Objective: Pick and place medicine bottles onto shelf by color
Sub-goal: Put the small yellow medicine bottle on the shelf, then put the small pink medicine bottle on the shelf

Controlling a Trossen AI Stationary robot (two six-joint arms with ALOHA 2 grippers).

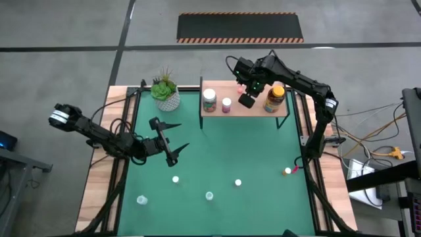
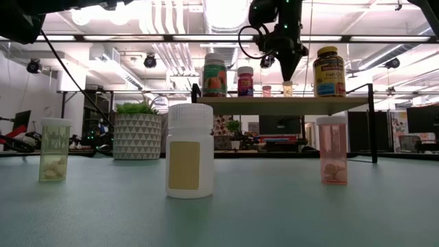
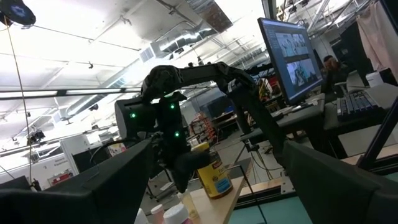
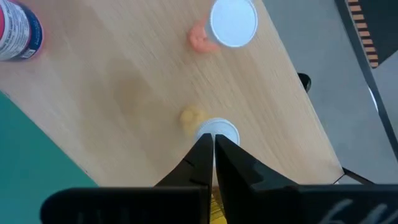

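Note:
The shelf (image 1: 245, 108) stands at the table's far edge, right of the middle. It bears a white-lidded bottle (image 1: 209, 99), a pink-labelled one (image 1: 227, 105), the amber yellow-lidded jar (image 1: 275, 98), a small pink white-capped bottle (image 4: 231, 23) and a small yellow white-capped bottle (image 4: 219, 129). My right gripper (image 4: 213, 142) is shut, points down and hovers right over the yellow bottle's cap (image 2: 287, 84). My left gripper (image 1: 184, 135) waits open over the table's left half, holding nothing. Several small bottles (image 1: 175, 179) stand on the green mat. My right gripper has its shut fingertips (image 2: 287, 75) just above the small yellow bottle's white cap (image 4: 225, 128), coming from above. Whether they touch the cap I cannot tell. The bottle stands upright on the shelf top.
A potted plant (image 1: 165, 93) stands at the far left corner of the mat. Near the front, a white bottle (image 2: 190, 151), a pale yellow one (image 2: 55, 149) and a pink one (image 2: 334, 151) stand upright. An orange-capped bottle (image 1: 287, 171) sits near the right edge.

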